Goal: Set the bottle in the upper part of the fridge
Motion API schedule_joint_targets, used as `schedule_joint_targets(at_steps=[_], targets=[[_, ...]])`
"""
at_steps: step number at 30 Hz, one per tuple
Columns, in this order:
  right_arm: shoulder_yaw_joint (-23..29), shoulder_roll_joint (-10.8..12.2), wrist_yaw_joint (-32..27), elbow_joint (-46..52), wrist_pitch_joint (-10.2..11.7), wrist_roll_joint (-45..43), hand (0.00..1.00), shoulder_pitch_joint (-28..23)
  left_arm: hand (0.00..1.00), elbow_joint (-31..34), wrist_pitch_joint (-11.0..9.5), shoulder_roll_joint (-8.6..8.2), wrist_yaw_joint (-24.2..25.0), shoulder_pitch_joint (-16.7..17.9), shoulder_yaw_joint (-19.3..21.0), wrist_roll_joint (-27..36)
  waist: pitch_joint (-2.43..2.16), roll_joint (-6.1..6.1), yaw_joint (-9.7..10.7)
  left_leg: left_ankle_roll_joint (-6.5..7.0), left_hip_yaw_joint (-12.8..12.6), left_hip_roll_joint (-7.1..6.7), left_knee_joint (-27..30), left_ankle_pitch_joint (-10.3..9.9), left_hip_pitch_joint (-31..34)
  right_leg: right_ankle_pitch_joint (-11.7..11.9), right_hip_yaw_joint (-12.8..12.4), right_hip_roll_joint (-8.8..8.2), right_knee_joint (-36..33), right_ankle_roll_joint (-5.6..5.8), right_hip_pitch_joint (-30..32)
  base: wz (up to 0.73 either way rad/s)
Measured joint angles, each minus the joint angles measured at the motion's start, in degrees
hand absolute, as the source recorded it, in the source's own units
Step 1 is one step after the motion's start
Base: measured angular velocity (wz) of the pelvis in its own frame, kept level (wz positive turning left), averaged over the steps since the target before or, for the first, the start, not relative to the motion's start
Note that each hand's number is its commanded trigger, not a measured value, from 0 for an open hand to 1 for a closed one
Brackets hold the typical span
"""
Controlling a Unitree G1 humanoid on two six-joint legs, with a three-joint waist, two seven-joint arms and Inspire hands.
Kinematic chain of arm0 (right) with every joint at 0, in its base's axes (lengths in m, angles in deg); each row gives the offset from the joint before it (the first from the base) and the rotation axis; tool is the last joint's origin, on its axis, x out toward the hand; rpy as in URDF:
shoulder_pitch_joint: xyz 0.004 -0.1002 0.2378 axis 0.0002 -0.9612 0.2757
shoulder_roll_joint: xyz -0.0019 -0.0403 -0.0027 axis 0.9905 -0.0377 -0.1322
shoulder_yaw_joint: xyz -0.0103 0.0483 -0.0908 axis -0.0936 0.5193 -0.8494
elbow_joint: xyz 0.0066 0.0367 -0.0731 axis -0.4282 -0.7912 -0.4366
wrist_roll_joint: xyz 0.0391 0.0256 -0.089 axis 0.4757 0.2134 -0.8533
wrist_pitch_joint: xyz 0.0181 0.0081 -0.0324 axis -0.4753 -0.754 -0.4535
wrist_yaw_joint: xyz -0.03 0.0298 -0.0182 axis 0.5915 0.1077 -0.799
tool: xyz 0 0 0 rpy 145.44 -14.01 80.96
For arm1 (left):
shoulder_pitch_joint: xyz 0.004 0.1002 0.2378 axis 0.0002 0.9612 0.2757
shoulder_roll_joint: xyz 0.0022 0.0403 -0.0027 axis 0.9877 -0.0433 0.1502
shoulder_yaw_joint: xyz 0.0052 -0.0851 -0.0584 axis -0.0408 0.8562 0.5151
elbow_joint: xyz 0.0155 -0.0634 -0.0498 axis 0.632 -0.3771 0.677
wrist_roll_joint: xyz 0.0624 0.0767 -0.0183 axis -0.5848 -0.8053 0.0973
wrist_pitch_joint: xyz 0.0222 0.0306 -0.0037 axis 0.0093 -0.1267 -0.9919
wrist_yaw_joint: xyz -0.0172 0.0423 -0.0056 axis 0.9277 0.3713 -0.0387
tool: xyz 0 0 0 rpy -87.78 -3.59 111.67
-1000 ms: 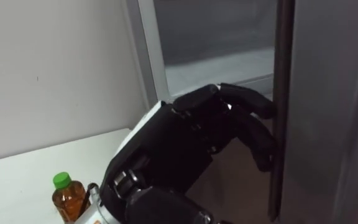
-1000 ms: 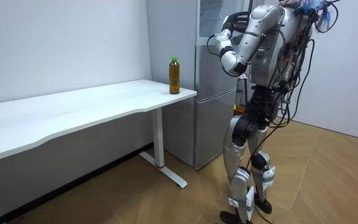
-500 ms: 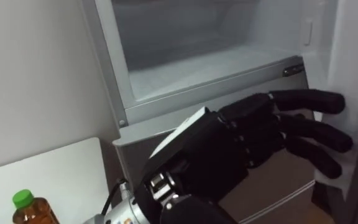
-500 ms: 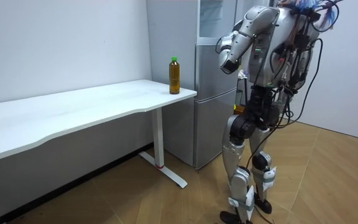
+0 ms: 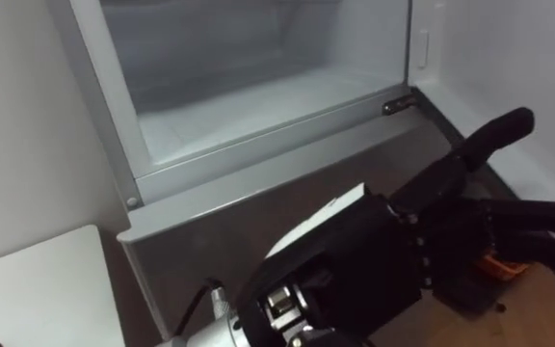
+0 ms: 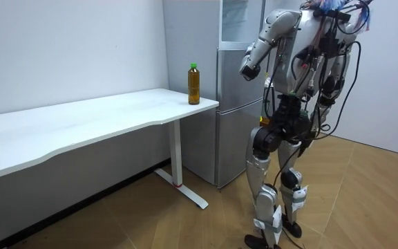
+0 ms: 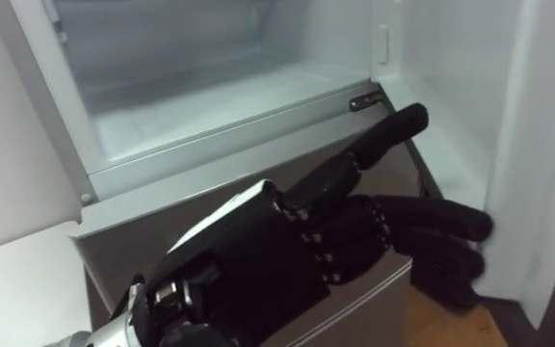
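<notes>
Your left robot hand (image 7: 287, 253) is finishing its sweep. A second ago its fingers were hooking the edge of the tall grey fridge door (image 7: 547, 135), and now that door is standing wide, its pale inner lining facing you on the right. The fingers are stretching out nearly straight toward that lining, one lifted above the others, and they're gripping nothing. Whether the tips are touching the door, I can't tell. The swing is opening up the white-walled upper fridge compartment (image 5: 258, 106), with its pale floor showing above the grey front of the lower compartment (image 5: 210, 226). So the way in is clearing, but the carrying isn't started yet.

The clear plastic bottle of amber drink with a green cap (image 6: 194, 83) is sitting upright on the corner of the long white tabletop (image 6: 102, 114), at the end nearest the fridge and well apart from the hand. You're standing in front of the fridge with the tabletop on your left. The bottle is looking nearly full and slim enough to wrap. My guess is you'll be bringing that arm back down and left for it.
</notes>
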State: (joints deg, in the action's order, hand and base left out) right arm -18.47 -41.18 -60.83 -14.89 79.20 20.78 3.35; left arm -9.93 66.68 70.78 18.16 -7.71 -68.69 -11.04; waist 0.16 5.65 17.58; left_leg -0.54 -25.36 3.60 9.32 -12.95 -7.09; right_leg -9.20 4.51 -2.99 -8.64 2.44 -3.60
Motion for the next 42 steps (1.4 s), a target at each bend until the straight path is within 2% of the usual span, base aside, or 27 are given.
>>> schedule_joint_targets(at_steps=[6, 9, 11, 14, 17, 21, 28, 29, 32, 35, 38, 42], targets=[[-1.2, -1.3, 0.5, -0.2, 0.0, 0.2, 0.00, -0.1, 0.00, -1.1, -0.1, -0.42, 0.0, -0.2, -1.3, 0.0, 0.04, 0.01, 0.4, -0.27, -2.3, 0.29, 0.1, -0.2, -0.5, 0.0, -1.7, 0.26, 0.0, -0.06, 0.7, -0.18], [-1.2, -1.6, 0.3, -1.1, 0.0, 0.0, 0.00, -0.2, 0.00, -2.8, -0.1, -0.86, 0.0, -1.4, -2.0, 0.1, 0.26, 0.11, 1.1, -0.64, -3.3, 0.64, 0.3, -0.4, -1.0, 0.1, -3.0, 0.77, 0.0, -0.18, 0.7, -0.21], [-1.2, -2.2, 0.2, -1.5, 0.0, 0.0, 0.00, -0.4, 0.00, -3.8, -0.1, -1.33, 0.0, -2.3, -2.0, 0.1, 0.58, 0.65, 1.2, -0.95, -4.9, 1.02, 0.2, -0.7, -1.7, 0.3, -4.5, 1.30, 0.0, -0.39, 0.8, -0.35], [-1.4, -3.3, -0.3, -1.5, -0.1, 0.0, 0.00, -1.1, 0.00, -4.8, -0.1, -2.08, 0.0, -3.7, -2.5, 0.2, 0.72, 1.56, 1.4, -1.37, -6.3, 1.48, 0.3, -1.0, -1.9, 0.4, -6.0, 1.97, -0.3, -0.66, 1.6, -0.31], [-2.2, -3.6, -1.4, -1.9, -0.3, -0.1, 0.00, -1.4, 0.00, -6.5, -0.1, -2.57, 0.0, -4.3, -3.1, 0.3, 0.74, 1.58, 2.4, -1.56, -7.5, 1.88, 0.6, -0.9, -2.2, 0.6, -7.2, 2.49, -0.2, -0.97, 1.7, -0.22], [-2.2, -4.0, -1.9, -2.0, -0.8, -0.1, 0.00, -1.8, 0.00, -9.0, -0.1, -3.21, -0.8, -5.9, -3.4, 0.3, 0.74, 1.57, 2.9, -1.56, -7.8, 2.06, 1.8, -0.9, -2.3, 0.6, -8.8, 2.65, -0.3, -1.04, 1.8, -0.22], [-2.2, -4.1, -1.9, -2.0, -1.3, -0.4, 0.00, -2.3, 0.00, -9.3, -0.1, -3.52, -1.1, -6.8, -4.2, 0.3, 0.76, 1.47, 3.3, -1.56, -9.9, 2.23, 1.9, -0.9, -2.5, 0.6, -10.7, 3.02, -1.1, -1.09, 2.7, -0.16], [-2.2, -4.1, -1.9, -2.0, -1.3, -0.4, 0.00, -2.3, 0.00, -9.8, -0.1, -3.57, -1.2, -6.9, -4.2, 0.3, 0.70, 1.37, 3.5, -1.56, -10.8, 2.33, 2.0, -0.9, -2.6, 0.7, -11.0, 3.14, -1.1, -1.13, 2.9, -0.21], [-2.2, -4.3, -1.9, -2.0, -1.5, -0.5, 0.00, -2.3, 0.00, -10.0, -0.1, -3.64, -2.1, -7.5, -4.4, 0.3, 0.69, 1.25, 4.4, -1.58, -11.3, 2.49, 2.0, -0.9, -2.4, 0.8, -11.4, 3.33, -1.2, -1.26, 3.4, -0.11], [-2.2, -4.5, -1.9, -2.1, -2.6, -1.9, 0.00, -2.7, 0.00, -10.0, -0.1, -3.64, -2.3, -8.9, -4.4, 0.3, 0.67, 1.25, 4.7, -1.58, -12.2, 2.67, 2.0, -0.9, -2.6, 0.9, -12.0, 3.62, -1.2, -1.37, 3.7, -0.14], [-2.0, -4.5, -1.5, -1.9, -2.6, -4.0, 0.00, -3.6, 0.00, -10.0, -0.1, -3.55, -2.3, -9.8, -4.4, 0.3, 0.66, 1.24, 4.8, -1.58, -12.0, 2.84, 2.0, -0.9, -2.6, 1.0, -12.3, 3.88, -1.3, -1.53, 3.8, -0.06], [-2.0, -4.5, -1.2, -1.9, -3.8, -6.8, 0.00, -3.6, 0.00, -10.1, -0.1, -3.26, -2.3, -9.9, -4.3, 0.3, 0.65, 1.25, 5.3, -1.58, -11.9, 3.00, 2.0, -0.9, -2.5, 1.0, -12.3, 4.05, -1.3, -1.63, 3.8, 0.00]])
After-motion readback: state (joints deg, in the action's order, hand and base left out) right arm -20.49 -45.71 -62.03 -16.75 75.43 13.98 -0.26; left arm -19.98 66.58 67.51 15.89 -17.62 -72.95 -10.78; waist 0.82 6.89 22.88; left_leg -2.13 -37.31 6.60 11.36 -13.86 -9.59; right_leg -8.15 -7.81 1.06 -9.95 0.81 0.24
